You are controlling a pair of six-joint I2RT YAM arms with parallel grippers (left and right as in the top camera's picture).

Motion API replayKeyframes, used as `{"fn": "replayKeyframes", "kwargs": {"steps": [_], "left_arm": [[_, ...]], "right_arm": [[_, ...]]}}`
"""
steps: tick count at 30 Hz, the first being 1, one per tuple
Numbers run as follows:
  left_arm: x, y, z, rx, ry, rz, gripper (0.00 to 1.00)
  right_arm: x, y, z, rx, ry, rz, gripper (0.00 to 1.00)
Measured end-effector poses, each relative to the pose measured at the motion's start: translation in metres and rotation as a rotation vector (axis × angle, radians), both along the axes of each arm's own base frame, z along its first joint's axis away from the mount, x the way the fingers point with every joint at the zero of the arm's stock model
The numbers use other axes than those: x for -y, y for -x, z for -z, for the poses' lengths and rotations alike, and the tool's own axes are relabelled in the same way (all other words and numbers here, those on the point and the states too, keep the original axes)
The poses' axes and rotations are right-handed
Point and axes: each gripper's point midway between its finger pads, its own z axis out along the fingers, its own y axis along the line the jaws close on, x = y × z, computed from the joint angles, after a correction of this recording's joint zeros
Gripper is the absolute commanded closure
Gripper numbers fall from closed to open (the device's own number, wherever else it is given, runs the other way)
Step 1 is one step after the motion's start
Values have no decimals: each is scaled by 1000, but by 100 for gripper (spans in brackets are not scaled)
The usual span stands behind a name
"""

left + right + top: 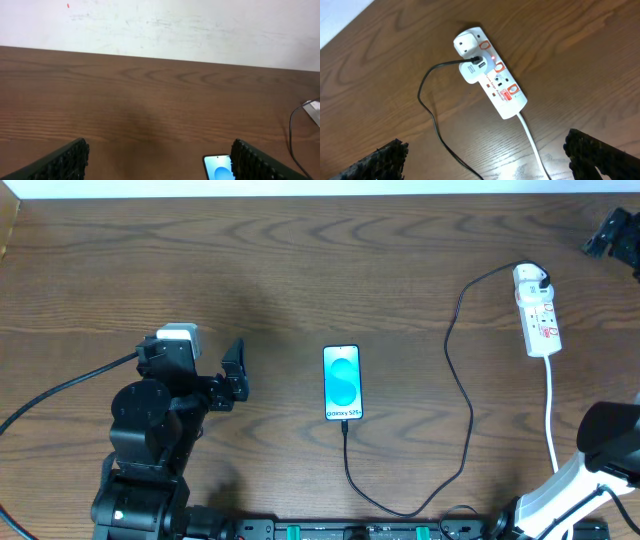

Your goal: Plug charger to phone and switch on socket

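A brown wood-grain table (150, 100) spreads beneath and ahead of the left gripper (159, 162). Past the table's far edge, straight ahead of that gripper, rises a scuffed white wall (175, 25), with a tiny red speck (68, 6) high to the left.

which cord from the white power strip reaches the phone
The thin black cable, looping to the blue-screened smartphone; the white cord never nears it.

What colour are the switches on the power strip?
Red switches on the white socket; clearest in the right wrist view.
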Motion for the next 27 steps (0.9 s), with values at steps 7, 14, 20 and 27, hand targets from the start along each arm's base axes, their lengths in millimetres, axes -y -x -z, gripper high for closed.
{"fn": "replayKeyframes", "kwargs": {"steps": [7,14,20,27], "left_arm": [[0,0,0,0,0,0,10],[0,0,0,0,0,0,10],[0,0,0,0,0,0,10],[0,0,0,0,0,0,10]], "right_arm": [[1,0,0,-2,-4,22,1],[1,0,0,-2,-5,25,1],[1,0,0,-2,-5,25,1],[1,0,0,-1,-6,25,1]]}}
